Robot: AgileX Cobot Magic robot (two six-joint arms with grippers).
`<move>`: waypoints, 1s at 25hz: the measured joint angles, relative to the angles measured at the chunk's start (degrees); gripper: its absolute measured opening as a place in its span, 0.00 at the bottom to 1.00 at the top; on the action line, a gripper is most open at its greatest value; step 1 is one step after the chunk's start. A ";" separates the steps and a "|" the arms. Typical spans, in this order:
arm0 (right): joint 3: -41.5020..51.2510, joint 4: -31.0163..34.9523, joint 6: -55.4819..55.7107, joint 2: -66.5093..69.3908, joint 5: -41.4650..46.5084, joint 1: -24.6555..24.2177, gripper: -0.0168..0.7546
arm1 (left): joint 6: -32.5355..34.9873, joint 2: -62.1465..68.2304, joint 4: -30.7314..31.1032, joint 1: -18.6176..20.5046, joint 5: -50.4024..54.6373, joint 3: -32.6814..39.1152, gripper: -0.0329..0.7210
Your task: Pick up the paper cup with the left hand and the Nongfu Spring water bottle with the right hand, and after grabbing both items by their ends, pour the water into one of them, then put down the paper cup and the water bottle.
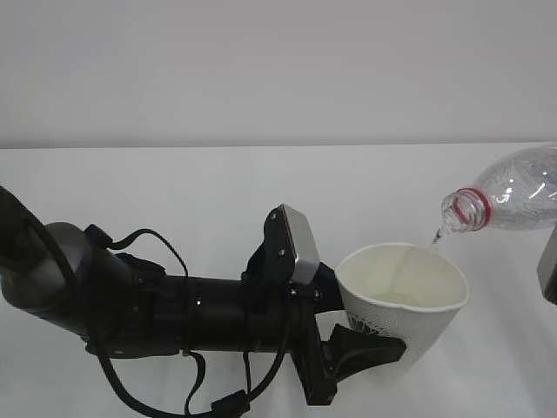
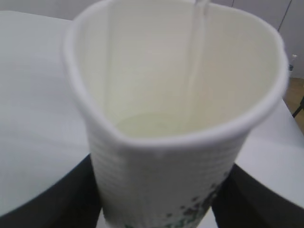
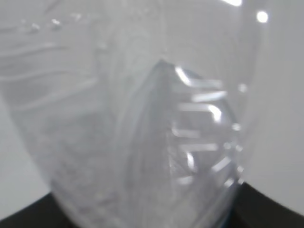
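The left hand [image 1: 370, 348], a bulky black arm with looping cables and a silver-grey plate [image 1: 296, 244] near its wrist, reaches in from the left over the white table [image 1: 174, 192] and has its black fingers clamped on the lower body of the paper cup [image 1: 405, 305]. The cup is held upright with a slight lean, its rim squeezed out of round, and the green print on its side shows just beside the fingers. In the left wrist view the cup [image 2: 175, 142] fills the frame, with a shallow pool at its cream bottom. The Nongfu Spring water bottle [image 1: 513, 196] is tipped neck-down at the right edge, its red neck ring just above and to the right of the cup's rim, not touching it. A thin stream of water [image 1: 432, 239] falls from the mouth into the cup. The right hand [image 1: 548, 270] shows only as a dark block at the frame edge; in the right wrist view the bottle's clear ribbed wall [image 3: 142, 133] sits between its black fingers [image 3: 266, 209], gripped.
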 joint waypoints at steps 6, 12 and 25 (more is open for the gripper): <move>0.00 0.00 -0.09 0.00 0.00 0.00 0.52 | 0.00 0.00 0.00 0.00 -0.11 0.00 0.68; 0.00 0.00 -0.65 0.00 0.00 0.00 0.53 | 0.00 0.00 0.00 0.00 -0.19 0.00 0.68; 0.00 0.00 -1.13 0.00 -0.43 0.00 0.53 | 0.00 0.00 0.00 0.00 -0.19 0.00 0.68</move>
